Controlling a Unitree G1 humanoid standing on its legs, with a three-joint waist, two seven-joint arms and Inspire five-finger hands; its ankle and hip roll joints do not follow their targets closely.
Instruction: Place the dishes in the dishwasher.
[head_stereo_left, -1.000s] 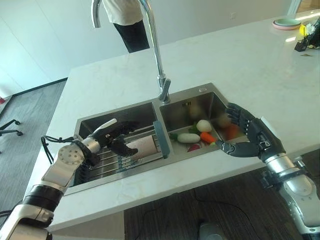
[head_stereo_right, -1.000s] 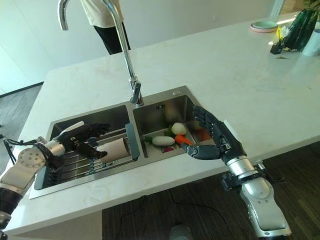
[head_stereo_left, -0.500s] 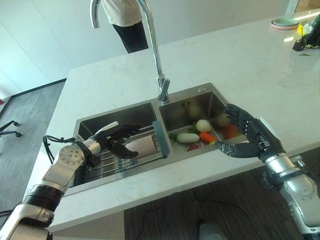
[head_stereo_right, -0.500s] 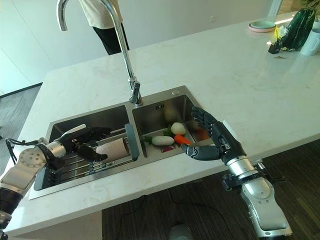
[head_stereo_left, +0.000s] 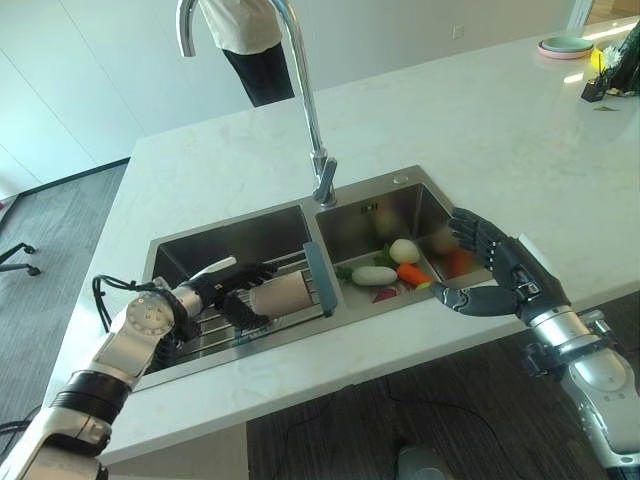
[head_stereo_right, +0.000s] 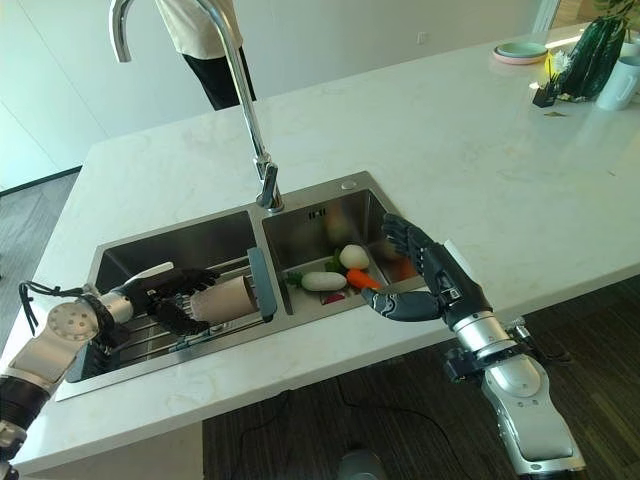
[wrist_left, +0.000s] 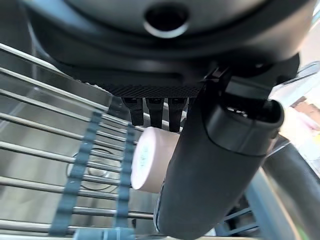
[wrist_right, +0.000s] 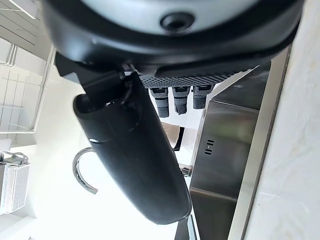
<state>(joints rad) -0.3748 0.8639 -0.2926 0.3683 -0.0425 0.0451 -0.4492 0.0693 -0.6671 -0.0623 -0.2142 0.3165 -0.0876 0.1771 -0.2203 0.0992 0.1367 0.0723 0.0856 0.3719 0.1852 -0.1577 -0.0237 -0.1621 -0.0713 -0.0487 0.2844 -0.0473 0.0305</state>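
Brushed steel sink (head_stereo_left: 425, 205), glossy chrome faucet (head_stereo_left: 300, 80), polished marbled counter (head_stereo_left: 480, 130), matt cup (head_stereo_left: 283, 295).

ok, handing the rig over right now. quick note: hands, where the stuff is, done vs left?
Left hand: in the left sink basin, fingers and thumb open round the beige cup, which lies on its side on the wire rack with its mouth toward the rack's grey end bar.
Right hand: open, over the front right corner of the right basin, holding nothing.
Right basin: white radish, carrot and other vegetables, untouched.
Plates sit stacked at the far right end of the counter.
Done: left hand lowered to the cup, not yet gripped.
Left: grip the cup, lift it out and load it, probably the plates too. I can't see the dishwasher.
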